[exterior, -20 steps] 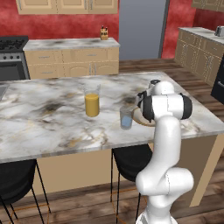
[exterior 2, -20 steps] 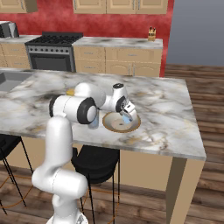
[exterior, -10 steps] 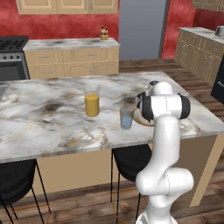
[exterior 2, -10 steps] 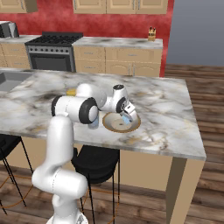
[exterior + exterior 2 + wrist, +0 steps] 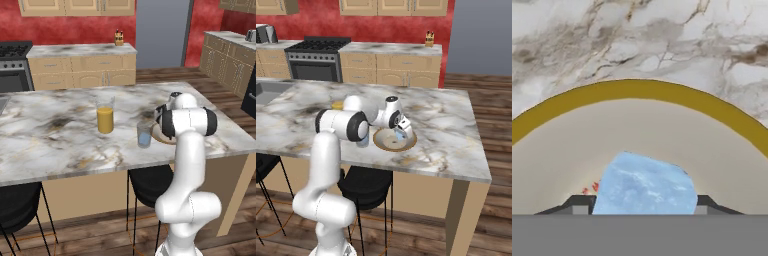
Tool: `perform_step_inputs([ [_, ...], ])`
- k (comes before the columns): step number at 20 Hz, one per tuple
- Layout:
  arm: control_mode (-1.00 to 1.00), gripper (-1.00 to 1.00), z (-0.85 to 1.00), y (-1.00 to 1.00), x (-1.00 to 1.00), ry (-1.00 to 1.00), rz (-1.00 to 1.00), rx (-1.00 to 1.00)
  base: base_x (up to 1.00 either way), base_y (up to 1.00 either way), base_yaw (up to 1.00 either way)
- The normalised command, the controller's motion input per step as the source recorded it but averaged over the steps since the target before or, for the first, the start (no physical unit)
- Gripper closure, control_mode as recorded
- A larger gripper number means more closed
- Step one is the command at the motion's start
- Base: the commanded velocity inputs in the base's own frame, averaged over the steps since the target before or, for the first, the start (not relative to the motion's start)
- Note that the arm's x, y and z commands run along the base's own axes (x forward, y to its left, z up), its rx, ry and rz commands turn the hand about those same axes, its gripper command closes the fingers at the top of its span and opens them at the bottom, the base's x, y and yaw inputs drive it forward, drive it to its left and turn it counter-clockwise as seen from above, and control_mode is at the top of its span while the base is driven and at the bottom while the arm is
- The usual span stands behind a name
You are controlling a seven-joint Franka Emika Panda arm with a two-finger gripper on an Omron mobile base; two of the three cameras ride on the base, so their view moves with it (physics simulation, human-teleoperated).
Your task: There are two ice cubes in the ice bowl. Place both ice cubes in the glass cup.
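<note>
The gripper (image 5: 402, 131) hangs over the bowl (image 5: 381, 145) near the right end of the marble bench (image 5: 446, 130), with the fingers (image 5: 579, 202) clenched on an ice cube (image 5: 646, 186). In the hand view the pale-blue cube sits between the two dark tips and covers much of the lower middle, with the bowl's pale inside behind it and its tan rim (image 5: 632, 90) arching above. In the right base view the cube (image 5: 401, 134) shows as a small blue spot at the fingers, above the bowl's far right part; whether it touches the bowl cannot be told. The cup (image 5: 144, 134) stands just left of the bowl (image 5: 159, 136) in the left base view, with something pale blue in its bottom. The juice glass (image 5: 105, 115) stands further left, apart from both.
</note>
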Motion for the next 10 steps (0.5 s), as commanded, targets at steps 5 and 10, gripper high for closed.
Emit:
perform_step_inputs([
  [5,-1.00,1.00,0.89,0.14,-0.57,0.00,0.00,0.08,0.00,0.00,0.00],
  [10,-1.00,1.00,0.86,0.53,-0.54,0.02,0.02,0.08,0.00,0.00,0.00],
])
